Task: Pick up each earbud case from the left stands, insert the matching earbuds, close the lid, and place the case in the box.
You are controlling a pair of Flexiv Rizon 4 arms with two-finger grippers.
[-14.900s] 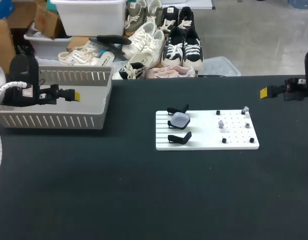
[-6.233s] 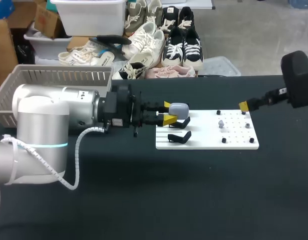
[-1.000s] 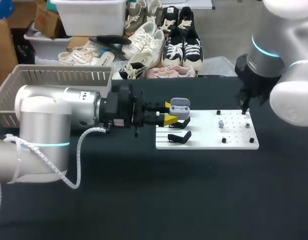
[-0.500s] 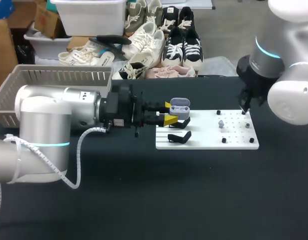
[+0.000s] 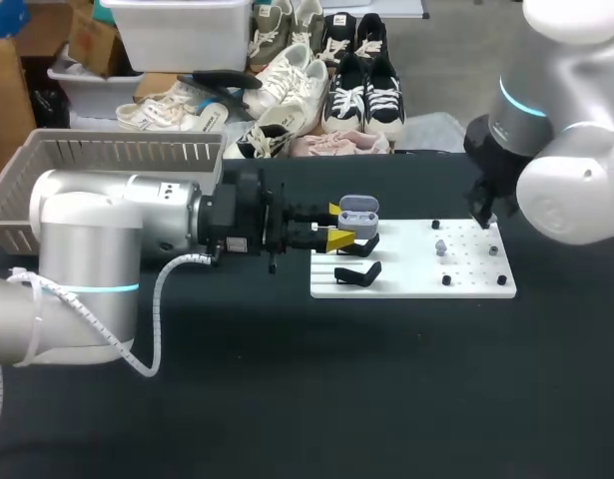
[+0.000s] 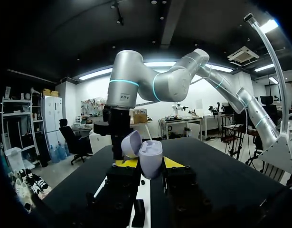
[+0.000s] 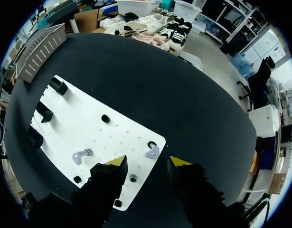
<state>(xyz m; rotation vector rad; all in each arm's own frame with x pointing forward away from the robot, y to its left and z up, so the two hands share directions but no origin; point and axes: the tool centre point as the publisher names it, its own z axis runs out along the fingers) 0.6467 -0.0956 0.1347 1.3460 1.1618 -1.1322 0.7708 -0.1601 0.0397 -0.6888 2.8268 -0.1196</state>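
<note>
**Left gripper (image 5: pixel 337 225) pinches the open earbud case (image 5: pixel 358 213); right gripper (image 7: pixel 148 162) spread over an earbud (image 7: pixel 152 152)**

The left gripper's yellow tips press on the case's lower shell from both sides. The case is a smooth, rounded, pale grey-lilac pebble with its lid (image 6: pixel 131 144) hinged up. It hangs just above the black hooked stands (image 5: pixel 356 273) at the left end of the white board (image 5: pixel 406 287).

The board is a flat, rigid plate, slotted at the stands' end and drilled with rows of small holes at the other, where short black pegs (image 5: pixel 446 280) stand.

The right gripper is over the board's far right corner. The small grey earbud sits just ahead of the gap between its fingers; whether they touch it cannot be told. A second earbud (image 7: pixel 80 156) sits nearer the board's middle.

A broad stretch of matte black table (image 5: pixel 287 399) runs from the board's near edge toward the robot. The grey slatted box (image 5: pixel 117 152) stands at the far left, well apart from the board and partly behind the left arm.
</note>
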